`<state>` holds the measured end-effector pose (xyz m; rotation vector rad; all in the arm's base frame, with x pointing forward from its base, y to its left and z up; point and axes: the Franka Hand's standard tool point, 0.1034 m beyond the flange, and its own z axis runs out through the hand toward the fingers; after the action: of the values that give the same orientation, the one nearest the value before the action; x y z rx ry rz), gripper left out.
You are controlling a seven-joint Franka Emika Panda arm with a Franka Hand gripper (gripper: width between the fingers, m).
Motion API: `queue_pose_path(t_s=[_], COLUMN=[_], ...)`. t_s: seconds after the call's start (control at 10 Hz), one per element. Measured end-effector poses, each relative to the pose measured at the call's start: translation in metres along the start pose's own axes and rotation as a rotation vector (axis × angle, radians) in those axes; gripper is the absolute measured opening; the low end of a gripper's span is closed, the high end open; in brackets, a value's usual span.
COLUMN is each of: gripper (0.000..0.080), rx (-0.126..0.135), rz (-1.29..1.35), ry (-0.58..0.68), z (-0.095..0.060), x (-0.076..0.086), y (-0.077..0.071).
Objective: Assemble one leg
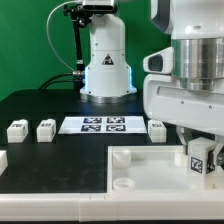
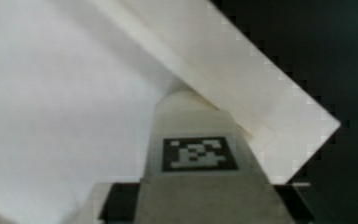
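Along the far table edge, exterior view's left: I see two spare legs (image 1: 17, 129) (image 1: 45, 129) lying side by side on the black table (image 1: 40, 150), apart from everything else.
Middle back: the marker board (image 1: 102, 124) lies flat just beside them; one more spare leg (image 1: 156, 127) sits at its other end.
Front centre: the tabletop piece (image 1: 140, 170), large, white and tray-like, has a round corner socket (image 1: 122, 155) that I see empty; nothing else lies inside its raised rim as far as I can tell.
Exterior view's right: the gripper (image 1: 200, 160) is closed on the leg (image 1: 199, 158), tag facing the camera, held upright over the piece's right side.
Wrist view: the held leg (image 2: 197, 160) stands between the fingers (image 2: 123, 205), its tip over a white panel edge; I cannot tell if it touches.
How I'd do this step: keep the peg vertical, centre it over a corner socket before lowering, press gently, and release only once it sits square.
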<state>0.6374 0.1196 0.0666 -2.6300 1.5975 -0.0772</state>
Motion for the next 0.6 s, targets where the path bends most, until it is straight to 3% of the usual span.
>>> queue_pose_path(t_s=[0.3,0.5,0.6], gripper=[0.029,0.0291,0.0291], rx=[-0.01,-0.014,-0.013], rz=[0.577,0.848,0.847], ry=[-0.06,-0.052,-0.041], z=[0.0001,-0.0005,-0.0006], x=[0.0021,0.0022,0.002], y=[-0.002,-0.0024,-0.0018])
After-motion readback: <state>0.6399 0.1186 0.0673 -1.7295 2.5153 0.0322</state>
